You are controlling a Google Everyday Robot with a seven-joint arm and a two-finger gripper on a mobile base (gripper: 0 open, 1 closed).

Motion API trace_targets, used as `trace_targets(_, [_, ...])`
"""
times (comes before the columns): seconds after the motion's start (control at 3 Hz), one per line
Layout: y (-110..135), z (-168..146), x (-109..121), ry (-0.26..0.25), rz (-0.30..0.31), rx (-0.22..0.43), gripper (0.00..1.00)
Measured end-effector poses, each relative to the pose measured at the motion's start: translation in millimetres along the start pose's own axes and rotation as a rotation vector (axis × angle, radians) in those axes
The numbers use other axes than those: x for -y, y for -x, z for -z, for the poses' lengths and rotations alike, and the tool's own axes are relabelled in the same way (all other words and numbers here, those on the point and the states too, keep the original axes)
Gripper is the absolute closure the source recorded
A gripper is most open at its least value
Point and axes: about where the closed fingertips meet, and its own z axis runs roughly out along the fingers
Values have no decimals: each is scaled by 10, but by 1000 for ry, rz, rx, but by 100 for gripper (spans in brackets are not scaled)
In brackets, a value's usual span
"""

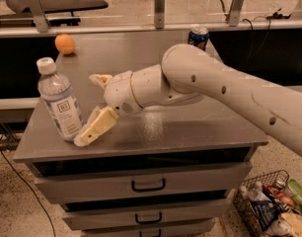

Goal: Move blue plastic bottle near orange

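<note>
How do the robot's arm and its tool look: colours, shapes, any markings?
The arm is a thick, rounded, off-white shell with a few small dark round holes and a thin seam ring near the wrist; no cables show. The tool, beside the blue plastic bottle, has two flat, cream-yellow fingers.

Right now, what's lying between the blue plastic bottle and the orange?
Nothing: in the camera view only bare cabinet top separates the blue plastic bottle and the orange. The open gripper sits beside the bottle's base.
</note>
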Motion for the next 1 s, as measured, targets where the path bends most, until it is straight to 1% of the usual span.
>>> trace_targets(0.33, [146,-192,-35,40,-49,89,0])
trace_targets(0.67, [320,-321,-74,79,-81,160,15])
trace_targets(1.0, [412,-402,-84,95,-98,209,38])
